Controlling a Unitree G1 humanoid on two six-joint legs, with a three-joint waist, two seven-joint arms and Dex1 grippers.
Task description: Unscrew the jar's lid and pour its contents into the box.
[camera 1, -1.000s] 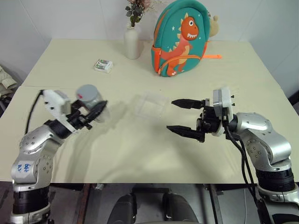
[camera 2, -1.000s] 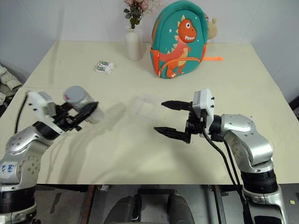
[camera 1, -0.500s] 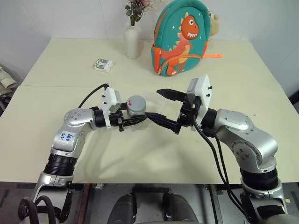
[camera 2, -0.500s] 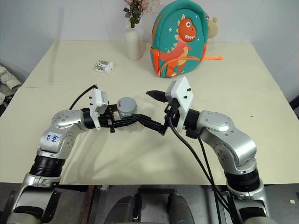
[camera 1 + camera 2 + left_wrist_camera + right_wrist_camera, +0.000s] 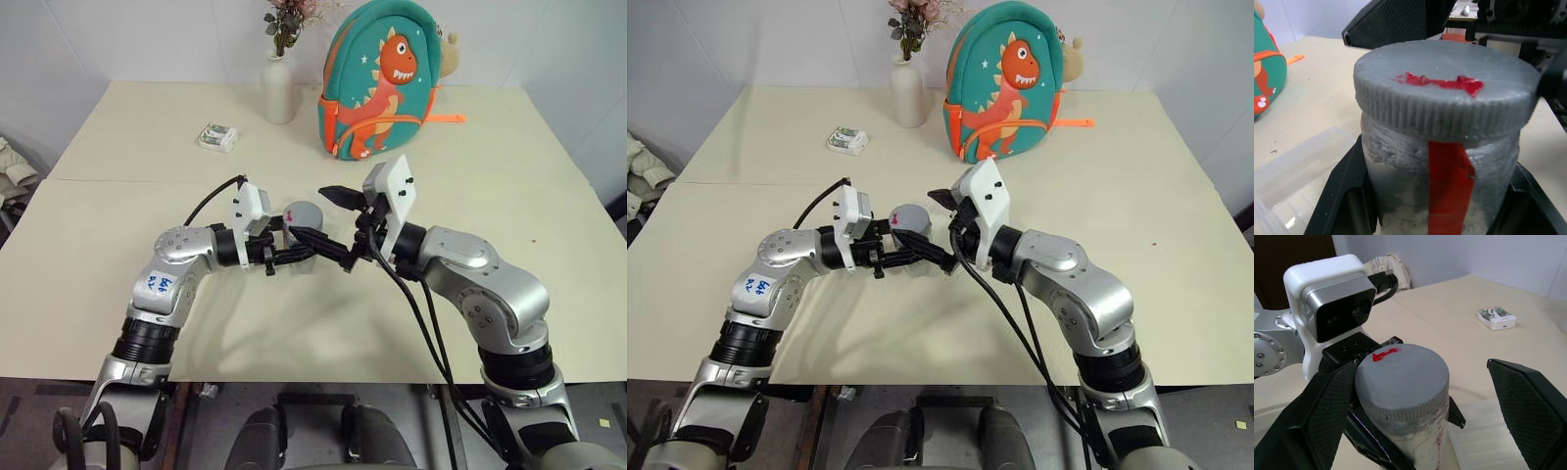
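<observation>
The left pincer [image 5: 294, 253] is clamping the jar [image 5: 1442, 171] by its body, fingers closed on either side below the cap, and is holding it upright above the tabletop [image 5: 118, 127] at the centre, evidently so that the body cannot spin while the cap is being worked. The lid [image 5: 1403, 377] is sitting fully on the jar, grey, ribbed at the rim, with a red mark on top; the unscrewing is judged not yet begun. The contents are not being made out through the clouded wall. The right pincer [image 5: 328, 217] is standing wide open, gripping nothing, with one finger on each side of the lid, apparently placed to close on it. The box [image 5: 1298, 171] is lying on the tabletop just beside and below the jar, presumably kept near for the pour. Count: one jar, one lid, one box, two pincers; further back, one small white packet [image 5: 217, 137], one white vase [image 5: 278, 88] with flowers, one dinosaur backpack [image 5: 382, 78].
</observation>
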